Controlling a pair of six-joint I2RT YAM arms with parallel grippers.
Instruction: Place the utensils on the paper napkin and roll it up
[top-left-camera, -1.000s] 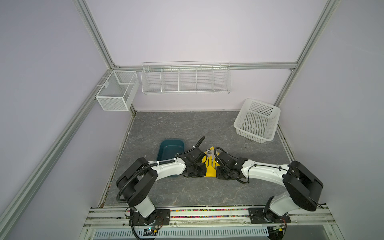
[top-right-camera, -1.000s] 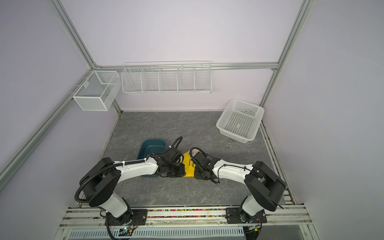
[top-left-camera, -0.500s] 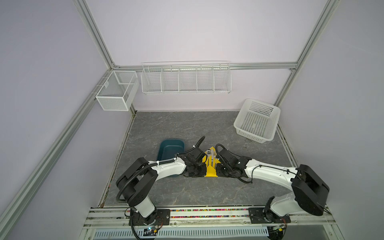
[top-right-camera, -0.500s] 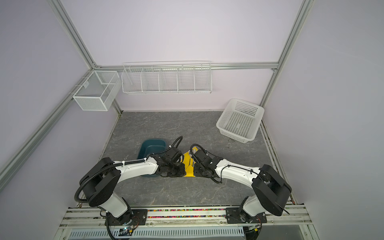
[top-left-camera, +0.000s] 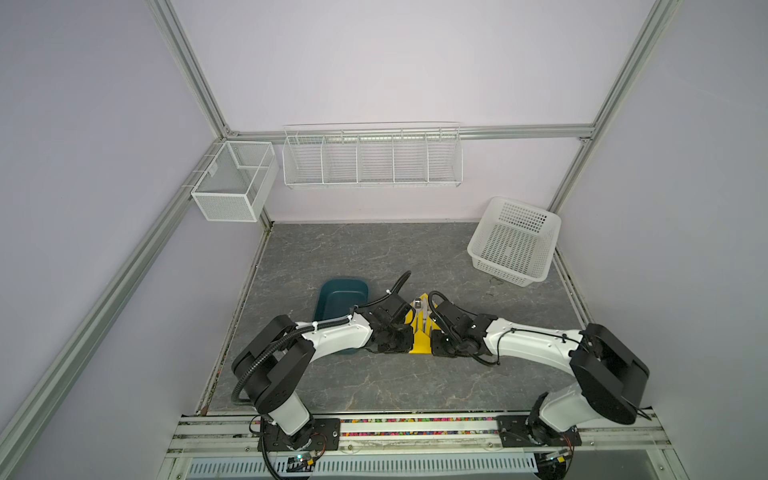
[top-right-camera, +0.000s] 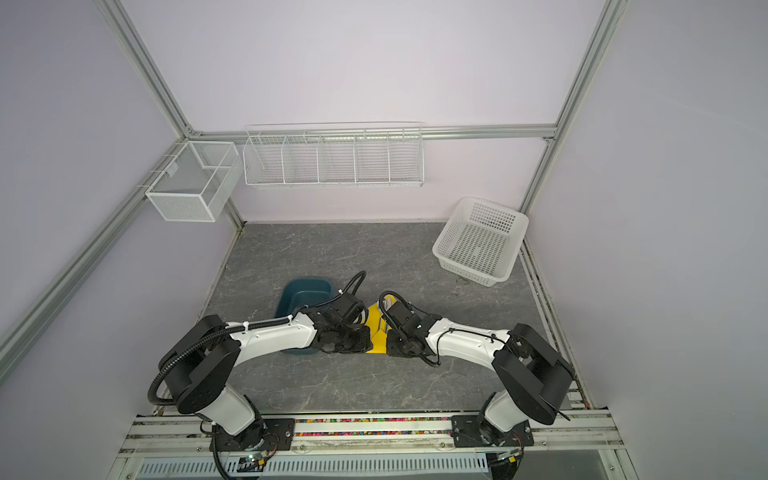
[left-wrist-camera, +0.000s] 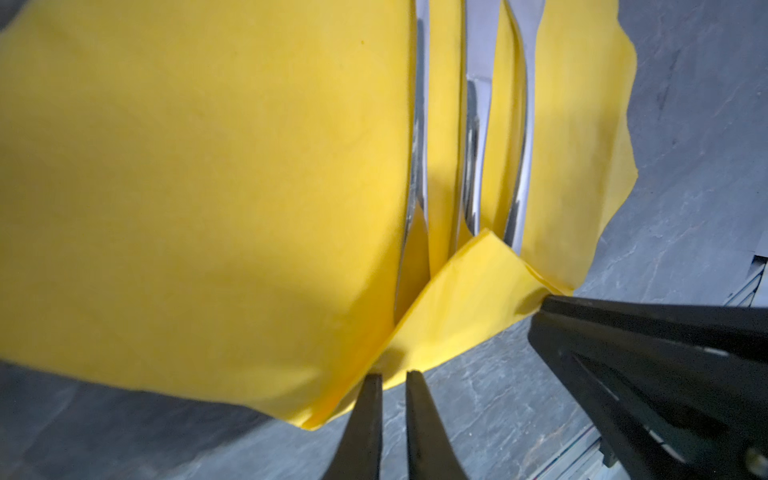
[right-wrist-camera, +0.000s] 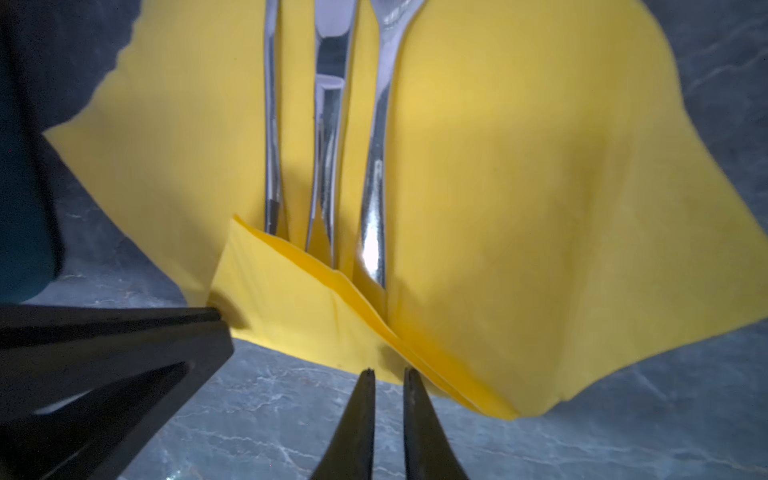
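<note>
Currently: one paper napkin (right-wrist-camera: 519, 187) on table (top-left-camera: 374, 257), beside one teal tray (top-left-camera: 338, 301). Three utensils (right-wrist-camera: 328, 166) lie parallel on it, handle ends under its folded edge. Left gripper (left-wrist-camera: 390, 374) and right gripper (right-wrist-camera: 388, 371) are each nearly closed at that edge; grip on paper indeterminate.

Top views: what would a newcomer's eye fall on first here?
The bright yellow paper napkin in the middle of the table stands out, with the left pincer and right pincer flanking its near edge. Three shiny utensils lie side by side on it, their handle ends under a folded-up flap. A dark teal tray sits left of it; a white perforated basket stands far right.
</note>
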